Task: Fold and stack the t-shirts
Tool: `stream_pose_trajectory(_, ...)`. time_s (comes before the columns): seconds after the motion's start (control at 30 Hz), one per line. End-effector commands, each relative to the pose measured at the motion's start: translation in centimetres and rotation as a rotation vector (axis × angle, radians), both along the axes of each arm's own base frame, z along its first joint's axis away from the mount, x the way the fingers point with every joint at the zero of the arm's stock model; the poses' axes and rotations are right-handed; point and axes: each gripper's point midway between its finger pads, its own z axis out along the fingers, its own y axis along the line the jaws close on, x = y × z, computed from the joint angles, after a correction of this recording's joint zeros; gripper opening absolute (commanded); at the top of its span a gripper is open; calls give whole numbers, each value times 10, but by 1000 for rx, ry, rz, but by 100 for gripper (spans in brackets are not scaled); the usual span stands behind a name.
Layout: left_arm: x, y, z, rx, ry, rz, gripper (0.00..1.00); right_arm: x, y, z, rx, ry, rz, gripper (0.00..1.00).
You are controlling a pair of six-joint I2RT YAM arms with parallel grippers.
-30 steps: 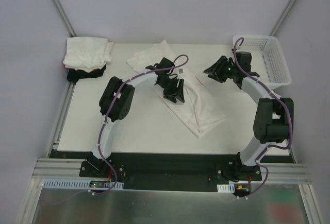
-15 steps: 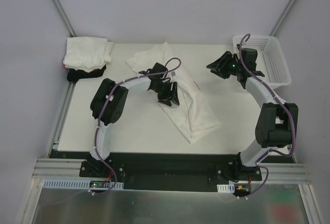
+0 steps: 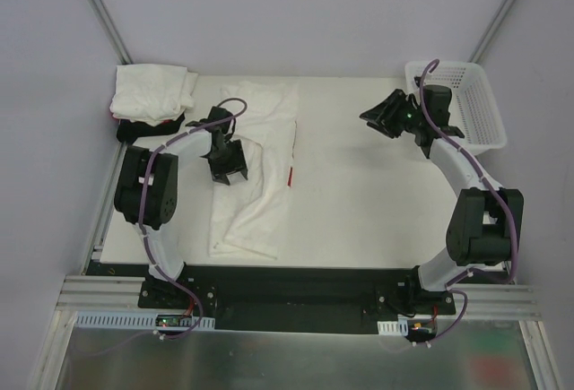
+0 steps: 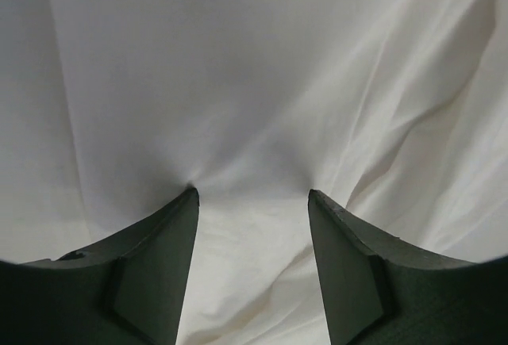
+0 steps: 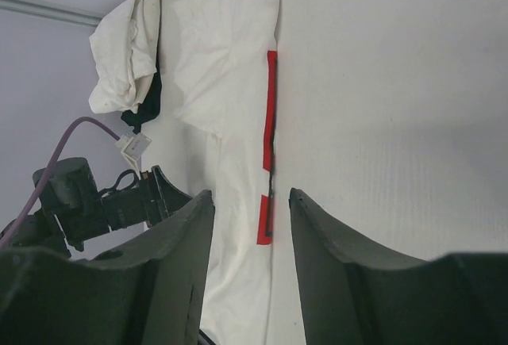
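The left gripper (image 4: 252,196) stands with its jaws spread apart, both fingertips (image 4: 184,202) pressed down into a white t-shirt (image 3: 256,188). The cloth puckers in small creases at each tip and lies smooth between them; nothing is pinched. This shirt lies spread in a long, loosely wrinkled shape on the left half of the table (image 3: 377,211), running from near the far edge down toward the near edge, with the gripper on its left side about midway along. A narrow red strip (image 5: 270,115) shows along the shirt's right edge; whether it belongs to this shirt or to another cloth under it I cannot tell.

In the far left corner a pile of folded white t-shirts (image 3: 152,92) rests on a black t-shirt (image 3: 136,130), just beyond the spread shirt and not touching it.

The right gripper (image 5: 250,198) hangs above bare table on the right half, well apart from the shirt, its fingers parted with nothing between them. Just beside it, in the far right corner, sits a white mesh basket (image 3: 489,125).
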Motion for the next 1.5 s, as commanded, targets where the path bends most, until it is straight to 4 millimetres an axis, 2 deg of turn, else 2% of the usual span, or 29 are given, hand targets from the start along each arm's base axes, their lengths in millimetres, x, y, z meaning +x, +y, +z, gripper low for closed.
stream_pose_trajectory(0.0, -4, 49, 8, 160, -2, 89, 57, -7, 12, 20, 22, -60, 40, 46)
stream_pose_trajectory(0.2, 8, 21, 41, 98, -90, 25, 57, -17, 34, 4, 19, -23, 94, 47)
stream_pose_trajectory(0.27, 10, 15, 53, 93, -113, 5, 57, -16, 35, 0, 17, -16, 96, 46)
stream_pose_trajectory(0.37, 12, 6, 59, 84, -129, -29, 58, -15, 37, 0, 21, -18, 102, 47)
stream_pose_trajectory(0.47, 13, 3, 57, 85, -112, -38, 57, -5, 51, 2, 5, -31, 128, 47)
stream_pose_trajectory(0.5, 14, 3, 58, 93, -119, -37, 57, -3, 62, -1, -6, -28, 144, 47)
stream_pose_trajectory(0.53, 15, 3, 60, 102, -128, -39, 57, 13, 71, -6, -16, -15, 161, 48)
stream_pose_trajectory(0.57, 18, 6, 64, 122, -149, -29, 57, 18, 79, -12, -36, 0, 188, 48)
stream_pose_trajectory(0.6, 21, 7, 66, 128, -158, -18, 57, 21, 95, -20, -44, 29, 225, 48)
stream_pose_trajectory(0.63, 25, 8, 69, 136, -168, -15, 57, 40, 109, -30, -44, 64, 251, 48)
stream_pose_trajectory(0.7, 34, 9, 78, 145, -193, -2, 57, 47, 137, -42, -14, 108, 317, 48)
stream_pose_trajectory(0.73, 39, 13, 81, 164, -209, 9, 57, 53, 147, -68, -9, 159, 328, 48)
stream_pose_trajectory(0.77, 45, 12, 91, 165, -236, 16, 57, 62, 157, -59, 6, 132, 346, 48)
stream_pose_trajectory(0.8, 49, 17, 94, 193, -249, 30, 57, 60, 171, -62, 17, 141, 376, 48)
stream_pose_trajectory(0.83, 52, 19, 98, 202, -265, 41, 57, 58, 177, -81, 10, 190, 385, 48)
stream_pose_trajectory(0.87, 56, 19, 105, 201, -284, 47, 57, 57, 189, -79, 9, 178, 408, 48)
stream_pose_trajectory(0.97, 63, 23, 112, 210, -304, 72, 57, 48, 200, -95, 2, 217, 437, 48)
stream_pose_trajectory(1.1, 66, 21, 109, 208, -298, 80, 57, 23, 217, -113, -1, 268, 501, 48)
stream_pose_trajectory(1.17, 65, 20, 104, 208, -283, 74, 57, 9, 227, -115, 2, 275, 534, 48)
stream_pose_trajectory(1.23, 66, 20, 100, 213, -273, 70, 57, 3, 231, -111, -12, 264, 545, 48)
stream_pose_trajectory(1.37, 67, 20, 93, 219, -256, 64, 57, -7, 251, -103, -16, 249, 597, 48)
stream_pose_trajectory(1.47, 67, 20, 88, 223, -245, 65, 56, -11, 261, -115, -16, 279, 617, 48)
